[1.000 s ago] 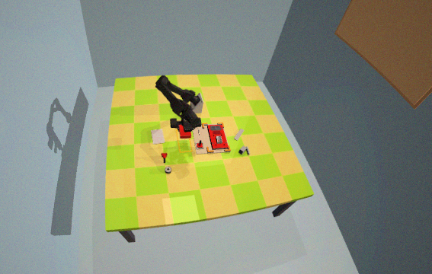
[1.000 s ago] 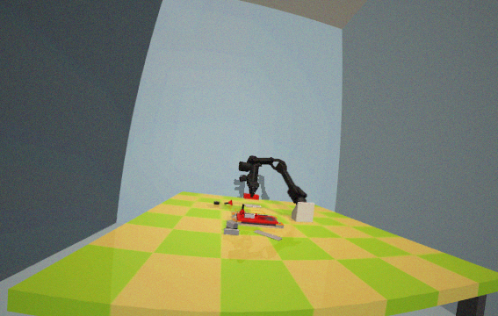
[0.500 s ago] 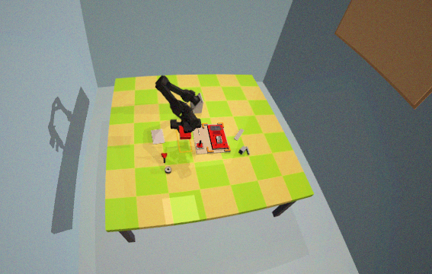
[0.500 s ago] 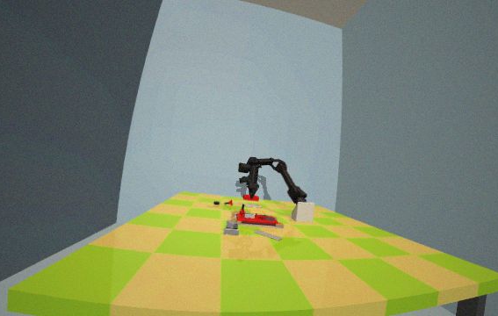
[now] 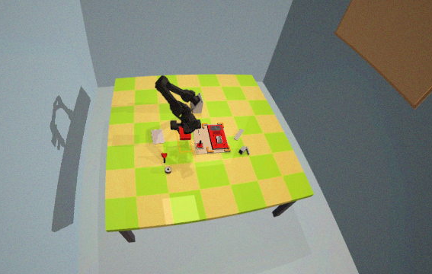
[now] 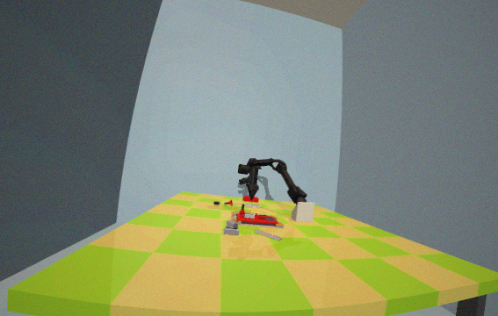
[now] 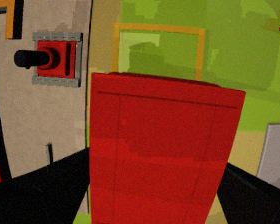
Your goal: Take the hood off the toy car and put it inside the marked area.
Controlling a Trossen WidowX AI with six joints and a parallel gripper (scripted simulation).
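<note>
One flat red rectangular hood point(image 7: 160, 152) clamped in my black parallel-jaw gripper point(image 7: 157, 196), above the table just short of the orange-outlined square marked area point(image 7: 160, 52); I carry it level over the outline, lower, then open.

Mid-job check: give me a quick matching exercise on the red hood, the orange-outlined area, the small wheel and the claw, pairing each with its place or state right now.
Things:
1. red hood
2. orange-outlined area
3. small wheel
4. claw

Places or states:
A. lying loose on the table, near the small red part
B. shut on a part
C. held off the table, between the fingers
D. on the table beside the car base, nothing set in it yet

Pairs: 1-C, 2-D, 3-A, 4-B
</note>
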